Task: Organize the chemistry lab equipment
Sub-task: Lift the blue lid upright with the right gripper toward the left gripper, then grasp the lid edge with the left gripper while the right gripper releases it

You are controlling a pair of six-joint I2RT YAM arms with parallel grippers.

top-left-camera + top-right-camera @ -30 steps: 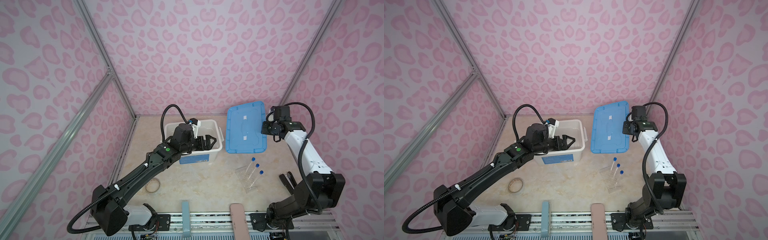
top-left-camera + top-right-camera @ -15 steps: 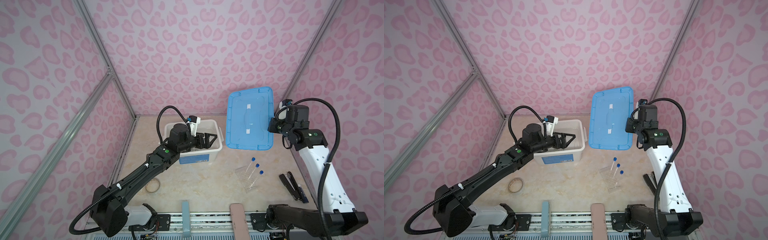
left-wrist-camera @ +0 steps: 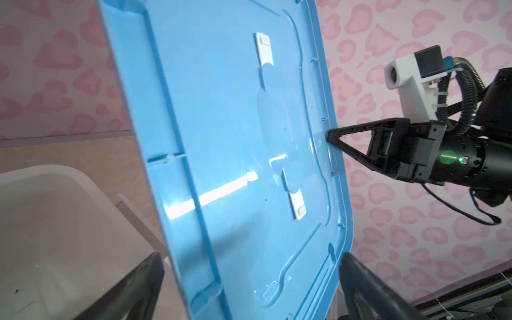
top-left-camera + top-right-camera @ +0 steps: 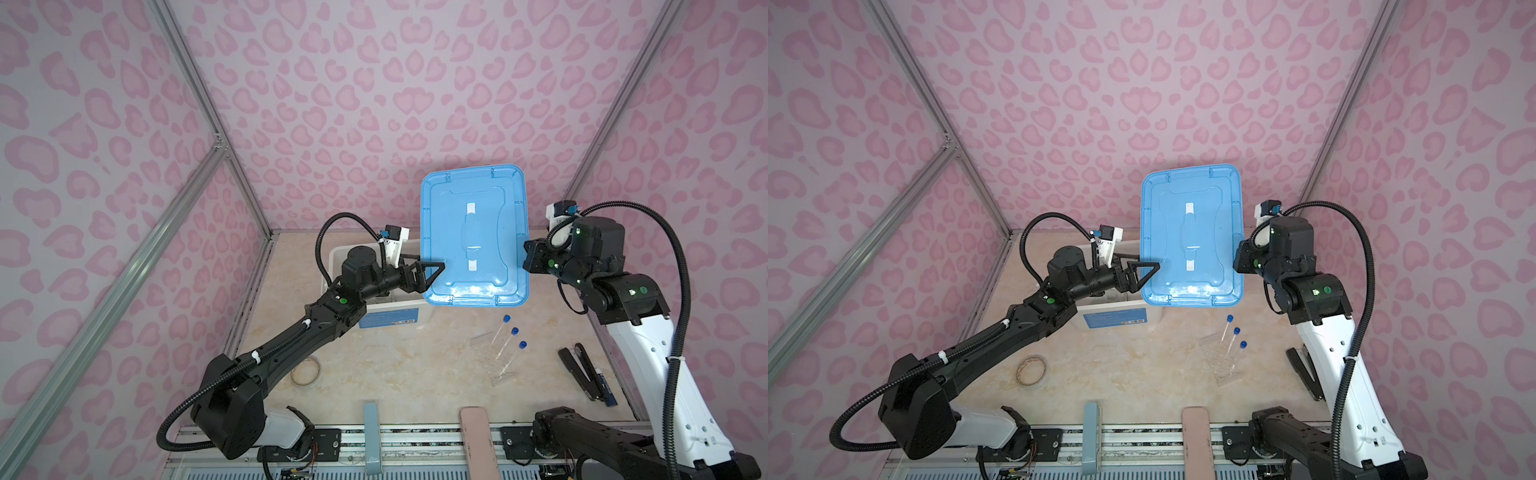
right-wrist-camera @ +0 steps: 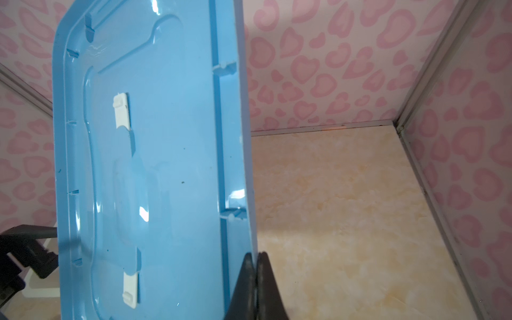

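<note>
My right gripper [image 5: 256, 256] is shut on the right rim of the blue lid [image 4: 473, 232] and holds it tilted in the air, underside towards the top views. In both top views the lid hangs over the right end of the white tub [image 4: 333, 266]. My left gripper [image 4: 436, 266] is open above the tub, and the lid's left edge [image 3: 235, 138] passes between its spread fingers without being clamped. Three long clear blue-capped tubes [image 4: 509, 336] lie on the table on a clear packet, below the lid in both top views. The tub's contents are mostly hidden.
A roll of tape [image 4: 305, 372] lies beside my left arm. A black stapler [image 4: 582, 370] lies next to the right arm's base. A blue-grey bar [image 4: 371, 424] and a pink bar [image 4: 478, 436] stick up at the front edge. Pink walls close in three sides.
The right arm has lifted the blue lid off the table and swung it left towards the tub. The left gripper stayed open over the tub, and the lid's edge now sits between its fingers.
</note>
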